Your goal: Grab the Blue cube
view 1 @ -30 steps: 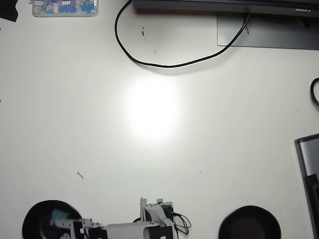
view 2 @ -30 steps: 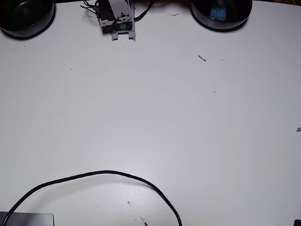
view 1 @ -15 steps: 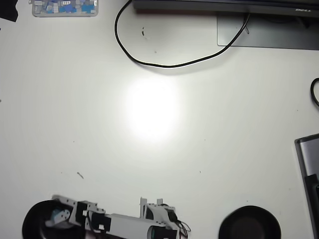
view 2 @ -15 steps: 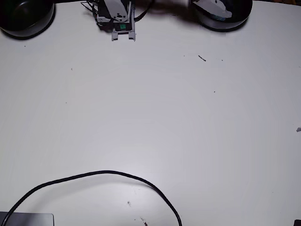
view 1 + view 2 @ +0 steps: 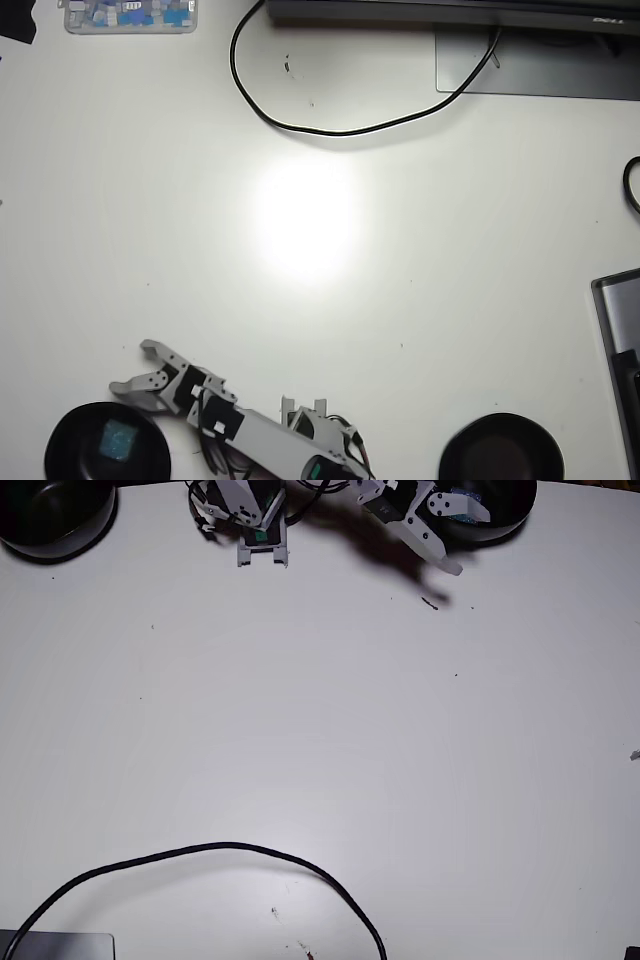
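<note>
Overhead view, starting at the left: top corner, a clear plastic tray of tiny blue and white pieces (image 5: 130, 16) sits at the edge of the white tabletop (image 5: 150, 220). Down at the bottom left, a round black bowl (image 5: 70, 432) holds the small teal-blue cube (image 5: 120, 440), lying flat in the middle of it, nothing gripping it. Just above the bowl's rim hovers the grey-and-white robot hand (image 5: 132, 366), its two fingers spread apart with open space between the tips and nothing in them; the hand points up-left, clear of the cube. The grey arm (image 5: 255, 440) slants from there down to its base at the bottom edge. Further right, a long black cable (image 5: 340, 130) loops across the upper tabletop, a bright glare patch sits mid-table, and a second round black bowl (image 5: 503, 447) rests at the bottom right.

In the fixed view the layout is mirrored: a black bowl (image 5: 50, 520) is top left, the arm's base beside it, and the hand (image 5: 470, 542) is open in front of the other bowl (image 5: 505, 515).
</note>
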{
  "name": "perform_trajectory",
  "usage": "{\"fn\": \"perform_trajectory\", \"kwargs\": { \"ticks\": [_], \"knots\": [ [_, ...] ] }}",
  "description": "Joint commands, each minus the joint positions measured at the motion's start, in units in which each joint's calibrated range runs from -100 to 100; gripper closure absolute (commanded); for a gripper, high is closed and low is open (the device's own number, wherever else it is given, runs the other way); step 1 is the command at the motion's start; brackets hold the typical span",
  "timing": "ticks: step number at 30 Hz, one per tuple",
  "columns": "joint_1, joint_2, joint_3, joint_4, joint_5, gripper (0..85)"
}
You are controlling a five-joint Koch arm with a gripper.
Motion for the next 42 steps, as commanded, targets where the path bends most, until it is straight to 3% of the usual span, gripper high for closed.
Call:
{"fn": "perform_trajectory", "kwargs": {
  "ticks": [1, 17, 23, 32, 42],
  "knots": [
    [-2.7, -3.6, -0.3, 2.2, 0.5, 41.5],
    [-18.6, -3.9, -8.4, 12.7, 5.2, 41.8],
    [-24.1, -0.5, -12.9, 20.6, 10.9, 41.9],
    [-33.4, 9.9, -16.2, 29.0, 16.9, 41.8],
    [-35.8, 26.1, -13.7, 36.9, 25.3, 44.8]
  ]
}}
